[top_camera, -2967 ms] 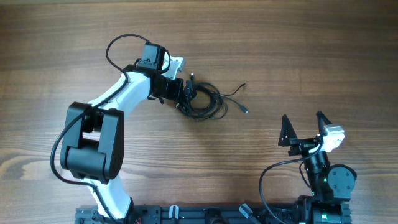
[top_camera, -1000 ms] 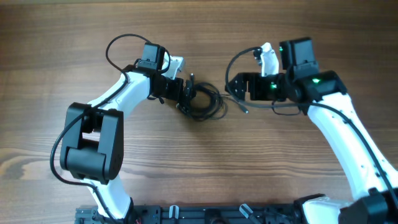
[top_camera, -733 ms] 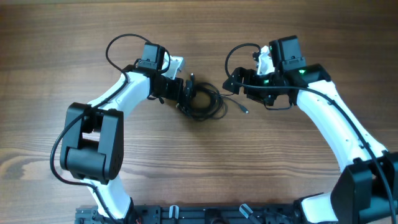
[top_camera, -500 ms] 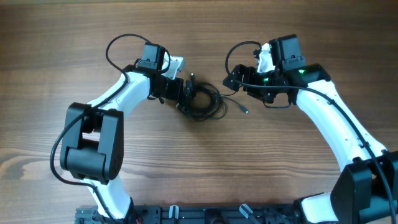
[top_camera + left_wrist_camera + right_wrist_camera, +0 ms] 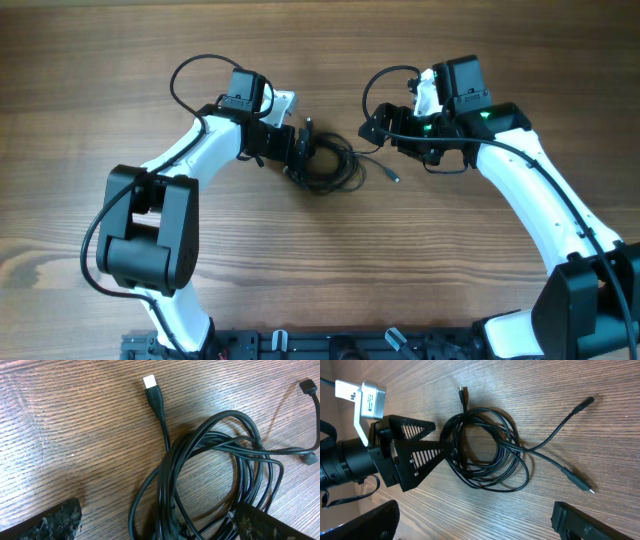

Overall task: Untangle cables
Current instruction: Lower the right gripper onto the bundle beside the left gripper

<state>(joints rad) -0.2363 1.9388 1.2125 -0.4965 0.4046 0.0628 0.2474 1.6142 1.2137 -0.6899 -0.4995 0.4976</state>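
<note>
Left fingers (image 5: 47,521) gape around the coiled cables (image 5: 166,480), right fingers (image 5: 590,522) gape near them.

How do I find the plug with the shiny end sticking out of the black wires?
Start at the brown wooden table, then find the tangled coil of thin black cables near its middle. One short lead pokes straight out of the coil, ending in the black plug with a flat silver tip. The other two loose ends trail off sideways on long wavy leads.
</note>
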